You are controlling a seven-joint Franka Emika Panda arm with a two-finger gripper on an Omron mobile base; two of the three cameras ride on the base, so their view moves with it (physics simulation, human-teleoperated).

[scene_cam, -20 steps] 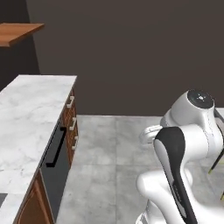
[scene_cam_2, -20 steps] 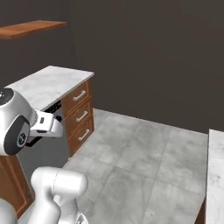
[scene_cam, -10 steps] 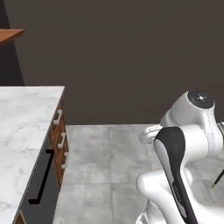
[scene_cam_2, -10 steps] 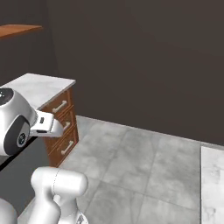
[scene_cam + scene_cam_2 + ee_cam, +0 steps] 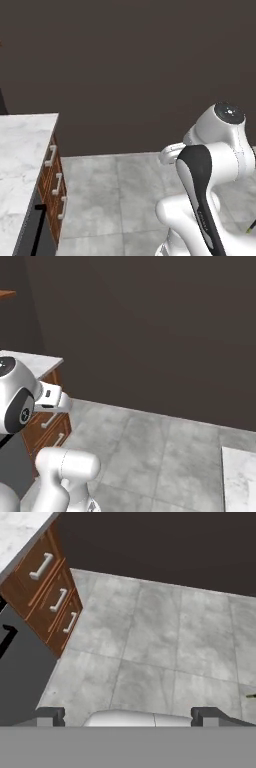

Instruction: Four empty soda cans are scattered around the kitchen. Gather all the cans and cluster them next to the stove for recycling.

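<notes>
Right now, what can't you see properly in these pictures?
- Counter: left base view, cut off by the left edge.
- Second counter: right base view, only a corner, cut by the right edge.
- Black appliance beside the drawers: hand view, cut off by the left edge.
- Gripper: hand view, open, only its fingertips show.

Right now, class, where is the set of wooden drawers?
The wooden drawers sit at the left of the left base view, under the end of the marble counter, beside the grey tiled floor.
</notes>
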